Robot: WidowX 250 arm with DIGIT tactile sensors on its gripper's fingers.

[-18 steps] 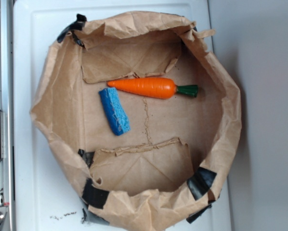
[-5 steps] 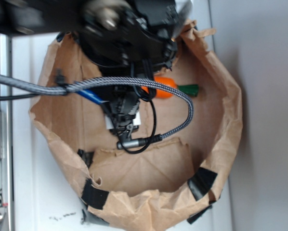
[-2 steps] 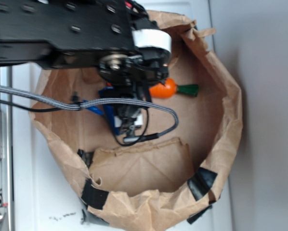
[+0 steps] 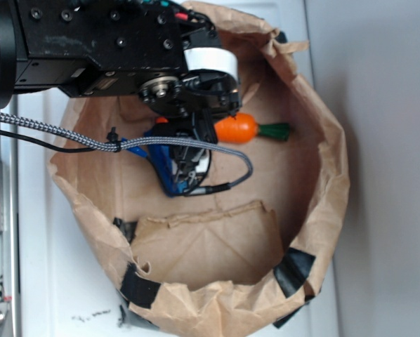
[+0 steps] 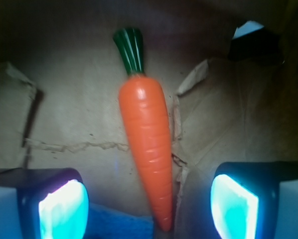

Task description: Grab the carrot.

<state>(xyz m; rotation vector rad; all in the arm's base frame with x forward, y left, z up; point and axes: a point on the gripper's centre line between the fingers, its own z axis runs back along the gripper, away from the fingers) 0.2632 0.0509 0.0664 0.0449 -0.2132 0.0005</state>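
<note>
In the wrist view the gripper [image 5: 149, 206] has its jaws spread wide apart and empty, one pad at seven o'clock and the other at five o'clock, with the carrot [image 5: 146, 144] lying lengthwise between them. Its point reaches down toward six o'clock, and its green stem [image 5: 130, 49] sits up near twelve. A strip of the blue sponge [image 5: 120, 225] shows at the bottom edge, just beside the carrot's tip.

From the exterior view, the arm covers most of the carrot [image 4: 237, 128]; only its thick end and stem show, pointing toward three o'clock, on the floor of the paper bag [image 4: 322, 175].

This looks like the approach-and-align step, with no contact yet. The next move likely calls for descending so the pads flank the carrot's body, clear of the sponge, then closing.
</note>
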